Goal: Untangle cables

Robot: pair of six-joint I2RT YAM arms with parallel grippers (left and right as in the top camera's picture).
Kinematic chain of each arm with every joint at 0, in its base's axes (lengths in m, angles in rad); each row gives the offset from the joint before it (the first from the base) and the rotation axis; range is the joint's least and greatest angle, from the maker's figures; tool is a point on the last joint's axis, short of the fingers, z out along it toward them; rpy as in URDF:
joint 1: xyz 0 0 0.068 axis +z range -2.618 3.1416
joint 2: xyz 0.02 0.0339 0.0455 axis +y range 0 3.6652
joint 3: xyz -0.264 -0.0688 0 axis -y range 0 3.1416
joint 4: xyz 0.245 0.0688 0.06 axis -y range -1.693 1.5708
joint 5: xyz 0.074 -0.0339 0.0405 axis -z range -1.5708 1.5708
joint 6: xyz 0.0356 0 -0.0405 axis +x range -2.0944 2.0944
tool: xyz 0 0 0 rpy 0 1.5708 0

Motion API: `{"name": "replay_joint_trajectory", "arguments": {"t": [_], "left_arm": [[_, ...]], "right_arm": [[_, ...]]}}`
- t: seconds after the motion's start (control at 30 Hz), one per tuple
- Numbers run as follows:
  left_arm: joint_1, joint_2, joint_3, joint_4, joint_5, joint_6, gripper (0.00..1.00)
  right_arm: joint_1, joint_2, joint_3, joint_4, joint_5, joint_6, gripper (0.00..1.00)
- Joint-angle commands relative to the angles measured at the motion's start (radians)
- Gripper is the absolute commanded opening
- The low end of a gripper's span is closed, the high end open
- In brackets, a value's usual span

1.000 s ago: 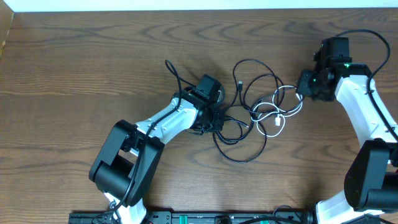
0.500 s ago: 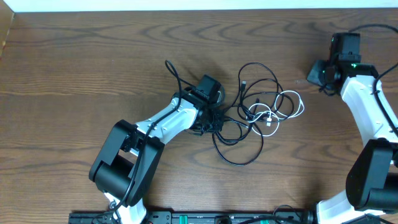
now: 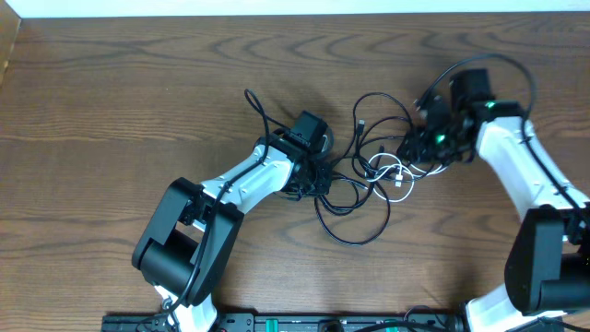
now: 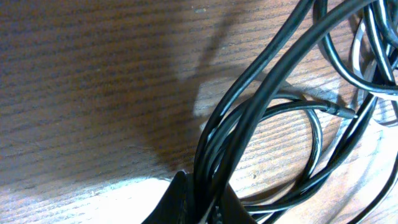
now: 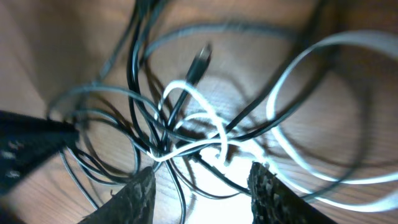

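Note:
A tangle of thin black cables (image 3: 369, 184) and one white cable (image 3: 398, 171) lies at the table's middle. My left gripper (image 3: 318, 175) sits at the tangle's left edge, shut on a bundle of black cables (image 4: 249, 118); its fingers (image 4: 177, 199) pinch the strands at the bottom of the left wrist view. My right gripper (image 3: 419, 148) is open above the tangle's right side. In the right wrist view its two fingers (image 5: 140, 193) stand wide apart over the white cable (image 5: 199, 134) and crossing black strands (image 5: 134, 74), holding nothing.
The wooden table (image 3: 111, 111) spreads all round. A loose black cable end (image 3: 251, 100) runs up right of the left gripper. A black rail (image 3: 277, 323) lies along the front edge. Thicker arm cables loop over the right arm (image 3: 516, 69).
My right gripper has let go of the white cable, swung away to the right, then come back left over the tangle. The white loop has drawn back toward the tangle. The left arm has not moved.

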Motion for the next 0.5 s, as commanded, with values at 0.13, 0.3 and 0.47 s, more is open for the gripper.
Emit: {"name": "replay_joint_trajectory", "arguments": {"t": [0.13, 0.3, 0.47], "left_arm": [[0.0, -0.015, -0.003, -0.005, -0.018, 0.01, 0.07], [0.0, -0.015, -0.003, -0.005, -0.018, 0.01, 0.07], [0.0, -0.015, -0.003, -0.005, -0.018, 0.01, 0.08]], "right_arm": [[0.112, -0.008, -0.147, 0.098, -0.016, 0.158, 0.34], [0.138, -0.008, -0.156, 0.133, 0.092, 0.508, 0.31], [0.161, -0.008, -0.157, 0.188, 0.183, 0.708, 0.33]]}}
